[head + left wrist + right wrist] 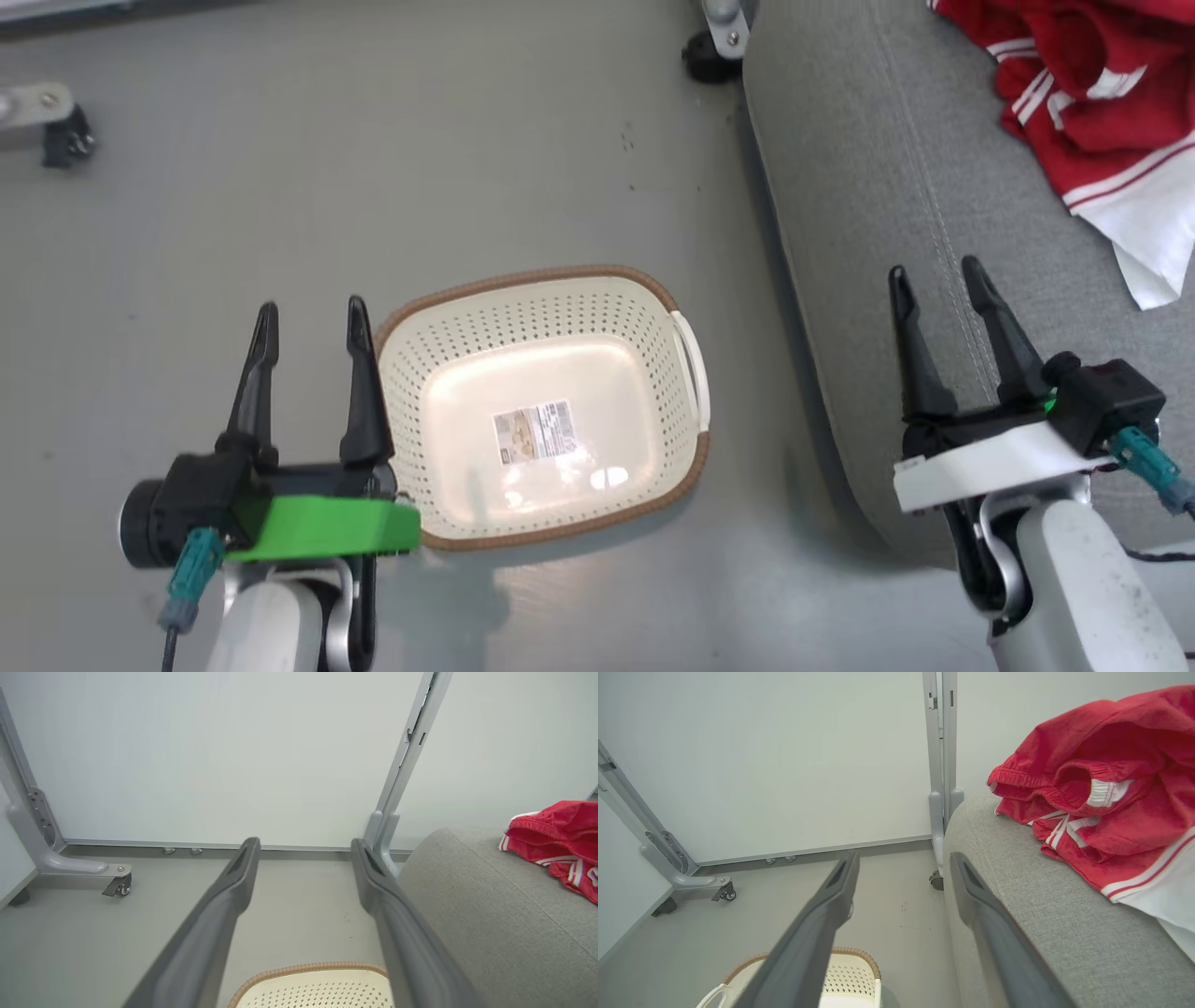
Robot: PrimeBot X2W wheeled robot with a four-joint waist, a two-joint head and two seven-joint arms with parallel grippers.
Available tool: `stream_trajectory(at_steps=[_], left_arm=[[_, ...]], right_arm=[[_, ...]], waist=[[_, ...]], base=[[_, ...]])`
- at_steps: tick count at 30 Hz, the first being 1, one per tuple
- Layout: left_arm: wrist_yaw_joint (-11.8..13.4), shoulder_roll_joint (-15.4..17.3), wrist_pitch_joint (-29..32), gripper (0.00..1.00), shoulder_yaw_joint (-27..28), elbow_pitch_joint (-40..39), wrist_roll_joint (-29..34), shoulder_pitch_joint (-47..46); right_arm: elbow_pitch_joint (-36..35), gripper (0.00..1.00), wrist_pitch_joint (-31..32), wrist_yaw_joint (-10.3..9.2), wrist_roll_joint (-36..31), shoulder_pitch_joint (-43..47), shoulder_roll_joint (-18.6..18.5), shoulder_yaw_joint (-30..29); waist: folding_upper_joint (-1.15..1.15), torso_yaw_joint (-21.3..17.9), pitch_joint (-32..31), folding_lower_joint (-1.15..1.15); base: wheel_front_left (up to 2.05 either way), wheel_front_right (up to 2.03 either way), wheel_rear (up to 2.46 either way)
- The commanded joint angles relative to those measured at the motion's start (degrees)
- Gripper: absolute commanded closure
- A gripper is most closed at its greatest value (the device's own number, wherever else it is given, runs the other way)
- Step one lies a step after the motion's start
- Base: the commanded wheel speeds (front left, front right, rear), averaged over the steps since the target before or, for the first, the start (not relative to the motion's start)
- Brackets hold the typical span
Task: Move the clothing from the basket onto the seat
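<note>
I see clothing (1092, 112) heaped on the seat (887, 233), well apart from the basket (523, 308) on the floor (373, 140). Left gripper (311, 308) beside basket, right gripper (934, 269) over seat edge; both spread, holding nothing

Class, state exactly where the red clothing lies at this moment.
In the head view the clothing lies heaped at the upper right on the grey seat, beyond the right gripper, well apart from the empty basket.

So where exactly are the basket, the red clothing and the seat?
basket (523, 313): head view, on its perforated far wall.
clothing (1074, 103): head view, on the red fabric.
seat (868, 187): head view, on bare grey cushion.
</note>
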Motion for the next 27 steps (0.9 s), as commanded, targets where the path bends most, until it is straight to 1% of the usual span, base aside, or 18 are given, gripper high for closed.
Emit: stream_trajectory(at_steps=[1, 2, 5, 9, 14, 19, 23, 27], left_arm=[[-0.55, -0.11, 0.00, 0.00, 0.83, -0.05, 0.29, 2.11], [-0.89, -0.09, 0.00, 0.00, 1.57, -0.17, -0.82, 3.48], [-3.07, -0.12, 0.00, 0.00, 2.43, -0.73, -0.99, 7.65], [-4.06, -0.08, -0.01, 0.00, 3.34, -2.31, -0.26, 13.36], [-3.96, -0.09, 0.00, 0.00, 3.91, -4.95, 1.18, 19.61], [-3.00, -0.09, 0.00, 0.00, 4.96, -5.90, 2.46, 25.27], [-2.61, -0.09, 0.00, 0.00, 5.79, -5.72, 3.40, 28.16], [-2.91, -0.09, 0.00, 0.00, 6.13, -5.65, 3.76, 29.37]], right_arm=[[-0.45, 0.00, -0.17, -0.06, -0.01, 1.87, -0.11, 0.52], [-0.68, 0.00, -0.17, -0.06, -0.15, 2.81, -0.06, 0.86], [-1.04, 0.00, -0.17, -0.06, -0.65, 6.16, 0.21, 1.72], [-1.98, 0.00, -0.17, -0.06, -1.44, 11.45, 0.13, 2.51], [-3.49, 0.00, -0.17, -0.06, -4.00, 16.76, -0.27, 1.98], [-4.22, 0.00, -0.17, -0.06, -4.30, 20.03, -0.44, 1.99], [-4.44, 0.00, -0.17, -0.06, -4.37, 21.33, -0.36, 1.27], [-4.43, 0.00, -0.17, -0.06, -4.58, 22.29, -0.16, 0.97]], waist=[[0.00, 7.31, -10.06, 0.00], [0.00, 7.60, -11.29, 0.00], [0.00, 8.01, -15.16, 0.00], [0.00, 7.40, -19.72, 0.00], [0.00, 5.61, -22.93, 0.00], [0.00, 3.66, -25.25, 0.00], [0.00, 3.30, -26.46, 0.00], [0.00, 3.42, -27.33, 0.00]], base=[[0.00, 0.00, 0.00], [0.00, 0.00, 0.00], [0.00, 0.00, 0.00], [0.00, 0.00, 0.00], [0.00, 0.00, 0.00], [0.00, 0.00, 0.00], [0.00, 0.00, 0.00], [0.00, 0.00, 0.00]])
